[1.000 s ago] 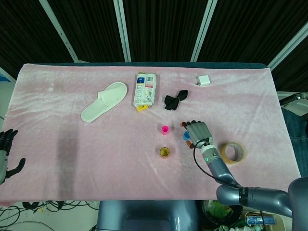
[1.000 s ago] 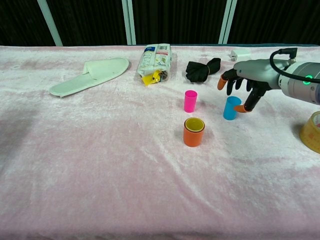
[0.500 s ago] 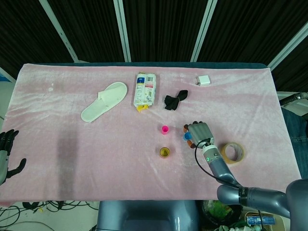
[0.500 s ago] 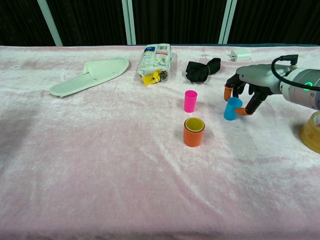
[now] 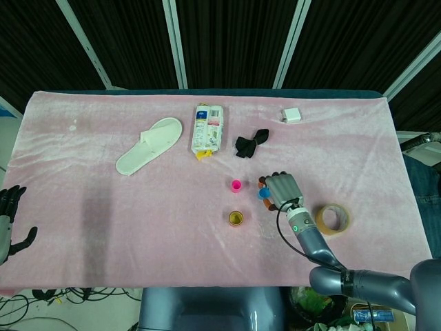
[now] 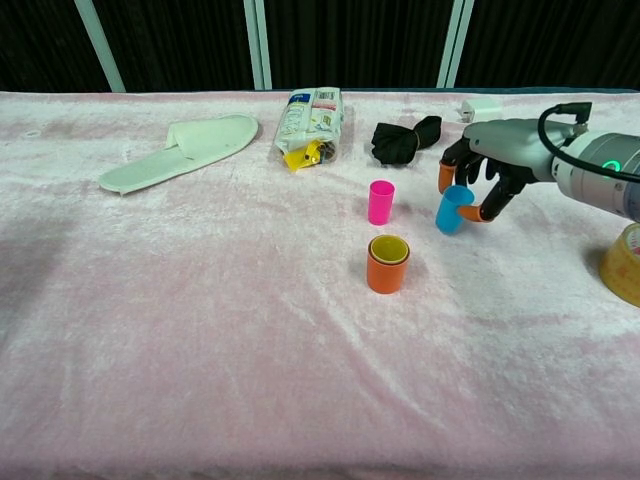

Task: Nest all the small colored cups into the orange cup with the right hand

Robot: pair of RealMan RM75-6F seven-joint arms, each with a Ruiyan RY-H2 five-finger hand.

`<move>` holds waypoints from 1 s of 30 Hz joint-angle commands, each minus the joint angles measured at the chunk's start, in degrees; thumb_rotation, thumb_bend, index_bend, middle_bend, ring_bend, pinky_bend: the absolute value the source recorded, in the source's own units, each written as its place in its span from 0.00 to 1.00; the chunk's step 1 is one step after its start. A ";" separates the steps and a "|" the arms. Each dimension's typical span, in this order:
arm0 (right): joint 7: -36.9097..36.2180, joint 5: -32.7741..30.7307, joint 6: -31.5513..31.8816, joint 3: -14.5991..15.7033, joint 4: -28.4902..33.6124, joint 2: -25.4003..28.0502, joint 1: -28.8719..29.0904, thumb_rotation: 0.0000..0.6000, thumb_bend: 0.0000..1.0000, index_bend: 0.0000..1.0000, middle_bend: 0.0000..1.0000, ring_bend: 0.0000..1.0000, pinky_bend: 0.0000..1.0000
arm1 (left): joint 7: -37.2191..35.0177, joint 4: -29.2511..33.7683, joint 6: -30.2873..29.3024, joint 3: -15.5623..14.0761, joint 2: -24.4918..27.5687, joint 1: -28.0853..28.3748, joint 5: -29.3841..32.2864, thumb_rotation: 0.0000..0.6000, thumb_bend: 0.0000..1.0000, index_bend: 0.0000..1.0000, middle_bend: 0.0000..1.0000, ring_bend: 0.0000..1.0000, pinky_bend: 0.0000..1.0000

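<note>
Right robot hand (image 6: pixel 490 165) grips the tilted blue cup (image 6: pixel 452 209), apparently just off the bench (image 6: pixel 200 300), beside the pink cup (image 6: pixel 381 202).

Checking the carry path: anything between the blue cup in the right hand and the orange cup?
Nothing: bare pink cloth lies between the blue cup in the right hand and the orange cup, clearest in the chest view. The pink cup stands off that line.

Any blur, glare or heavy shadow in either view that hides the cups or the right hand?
Head view: even light and sharp, though the blue cup shows small and is partly covered by the right hand; a dim band darkens the pink cloth at left. Chest view: blue cup, pink cup and orange cup are crisp, without glare; only soft shadows.
</note>
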State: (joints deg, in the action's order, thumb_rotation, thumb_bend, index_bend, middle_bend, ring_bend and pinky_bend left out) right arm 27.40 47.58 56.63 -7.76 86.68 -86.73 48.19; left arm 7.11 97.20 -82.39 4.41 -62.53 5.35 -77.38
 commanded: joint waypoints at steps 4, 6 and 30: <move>3.08 -2.31 0.65 -2.21 12.04 6.59 0.66 1.00 0.40 0.50 0.50 0.31 0.28 | 0.16 0.02 0.06 0.00 -0.04 0.07 -0.01 1.00 0.34 0.07 0.06 0.00 0.01; 3.55 -2.24 1.01 -2.54 14.64 7.65 0.84 1.00 0.40 0.50 0.50 0.31 0.28 | 0.22 0.02 0.05 -0.02 -0.05 0.06 -0.02 1.00 0.34 0.07 0.06 0.00 0.01; 7.24 0.35 3.16 0.46 21.89 5.29 2.14 1.00 0.40 0.51 0.51 0.31 0.28 | 0.07 -0.21 -0.26 0.09 -0.01 -0.05 -0.02 1.00 0.34 0.07 0.06 0.00 0.01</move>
State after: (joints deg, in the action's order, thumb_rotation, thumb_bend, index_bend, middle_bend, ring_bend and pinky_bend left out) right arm 34.62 47.97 59.82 -7.39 108.67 -81.35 50.32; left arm 7.18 96.99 -82.65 4.51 -62.54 5.30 -77.41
